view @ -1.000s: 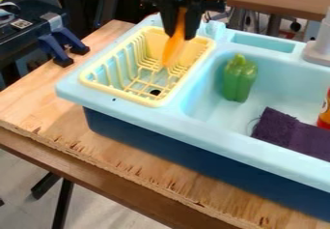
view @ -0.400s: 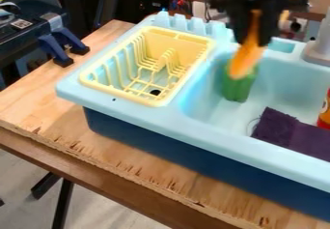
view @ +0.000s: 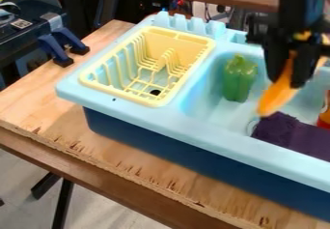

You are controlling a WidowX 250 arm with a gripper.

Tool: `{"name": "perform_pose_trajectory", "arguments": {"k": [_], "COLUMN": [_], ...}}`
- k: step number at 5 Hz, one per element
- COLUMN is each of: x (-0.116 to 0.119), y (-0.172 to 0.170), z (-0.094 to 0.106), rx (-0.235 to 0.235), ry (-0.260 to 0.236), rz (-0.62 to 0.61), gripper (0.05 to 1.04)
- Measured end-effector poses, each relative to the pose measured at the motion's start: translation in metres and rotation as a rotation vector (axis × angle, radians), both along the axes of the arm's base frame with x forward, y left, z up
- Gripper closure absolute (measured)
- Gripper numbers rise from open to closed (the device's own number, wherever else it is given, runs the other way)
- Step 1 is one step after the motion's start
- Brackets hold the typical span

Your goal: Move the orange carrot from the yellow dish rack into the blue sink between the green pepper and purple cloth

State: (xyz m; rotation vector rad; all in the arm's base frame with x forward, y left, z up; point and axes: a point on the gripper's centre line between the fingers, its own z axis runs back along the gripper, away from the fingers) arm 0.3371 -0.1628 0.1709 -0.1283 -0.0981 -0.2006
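We see the orange tapered toy carrot [view: 278, 94] held between the narrow jaws of the black two-finger gripper [view: 287, 82], with the dark purple fabric cloth [view: 294, 132] below them, so grasping is done, but releasing is left.

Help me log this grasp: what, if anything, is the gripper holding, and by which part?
The gripper holds a long orange object by its upper part; the lower end sticks out freely, slanting down over the sink.
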Motion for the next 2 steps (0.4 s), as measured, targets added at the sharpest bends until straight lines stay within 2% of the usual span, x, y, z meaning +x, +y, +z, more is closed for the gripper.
{"name": "perform_pose_trajectory", "arguments": {"k": [1, 2], "x": [0.004, 0.011], "y": [0.014, 0.032], "z": [-0.015, -0.025], "rx": [0.076, 0.104], "ry": [0.041, 0.056], "rz": [0.083, 0.171], "gripper": [0.735, 0.735]}}
